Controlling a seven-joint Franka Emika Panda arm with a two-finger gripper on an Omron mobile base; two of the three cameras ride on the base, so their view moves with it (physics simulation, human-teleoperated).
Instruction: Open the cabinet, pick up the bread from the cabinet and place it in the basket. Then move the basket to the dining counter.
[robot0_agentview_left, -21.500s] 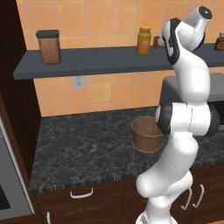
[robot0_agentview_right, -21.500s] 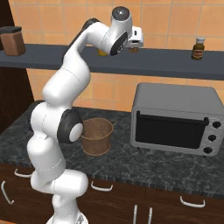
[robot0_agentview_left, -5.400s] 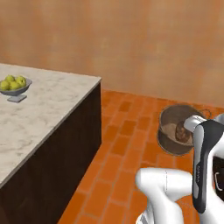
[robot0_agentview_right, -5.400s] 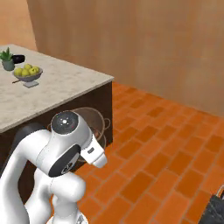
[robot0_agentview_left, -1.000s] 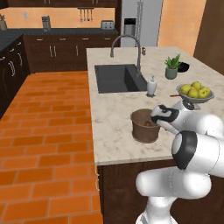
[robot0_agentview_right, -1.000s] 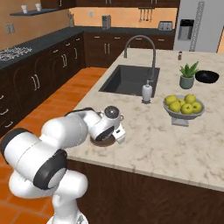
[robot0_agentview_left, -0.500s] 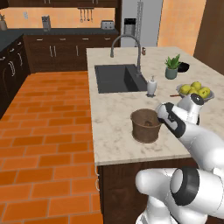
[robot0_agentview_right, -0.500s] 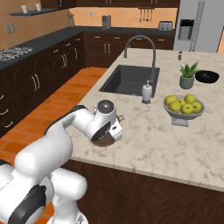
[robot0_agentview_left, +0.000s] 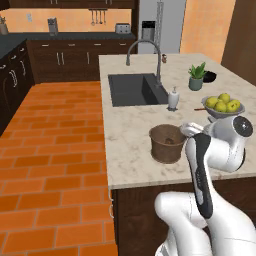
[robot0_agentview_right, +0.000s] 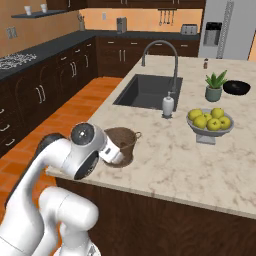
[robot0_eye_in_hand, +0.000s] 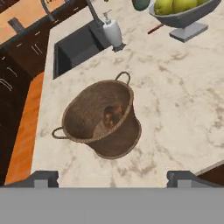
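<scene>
Jaws wide, empty, beside basket (robot0_eye_in_hand: 103, 120) with bread (robot0_eye_in_hand: 112, 116) on bench (robot0_eye_in_hand: 183, 100); retreating arm could clip rim, tip it off edge.

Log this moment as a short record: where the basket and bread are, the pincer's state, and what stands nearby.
basket: upright on the dining counter, near its front edge
bread: inside the basket
pincer: open, holding nothing, beside the basket
nearby: soap dispenser beside the sink; bowl of fruit; potted plant
</scene>
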